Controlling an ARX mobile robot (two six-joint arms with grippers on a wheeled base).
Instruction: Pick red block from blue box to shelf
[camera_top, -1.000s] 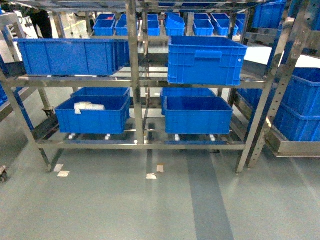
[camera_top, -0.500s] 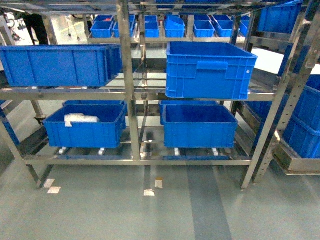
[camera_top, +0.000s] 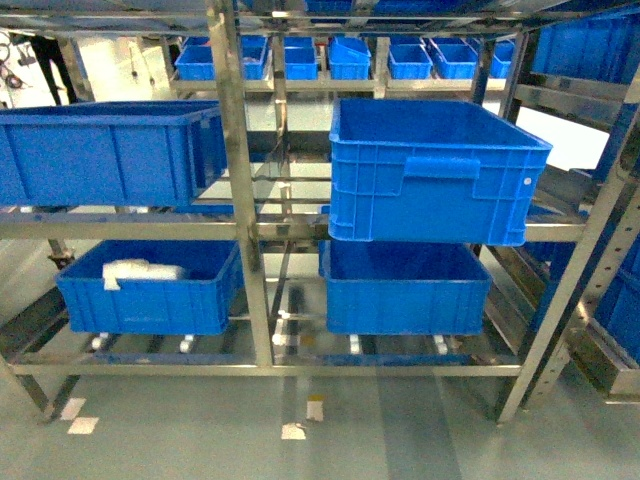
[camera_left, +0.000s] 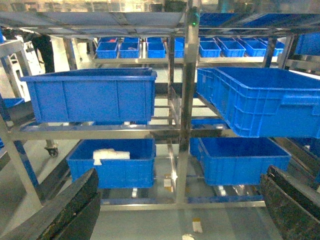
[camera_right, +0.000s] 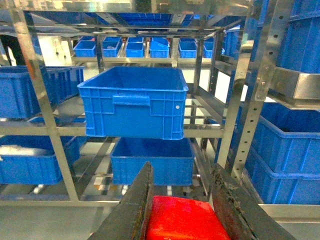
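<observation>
In the right wrist view we see the right gripper with its dark jaws closed against the sides of the small red plastic block at the bottom centre of the frame. The left gripper has its jaws spread wide with nothing between them. The shiny stainless-steel shelf fills the head view, bright blue ribbed crates on its tiers.

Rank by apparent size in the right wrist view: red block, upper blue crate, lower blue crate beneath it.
1. upper blue crate
2. lower blue crate
3. red block, cut off by the frame and enlarged by nearness, so its rank is unsure.
</observation>
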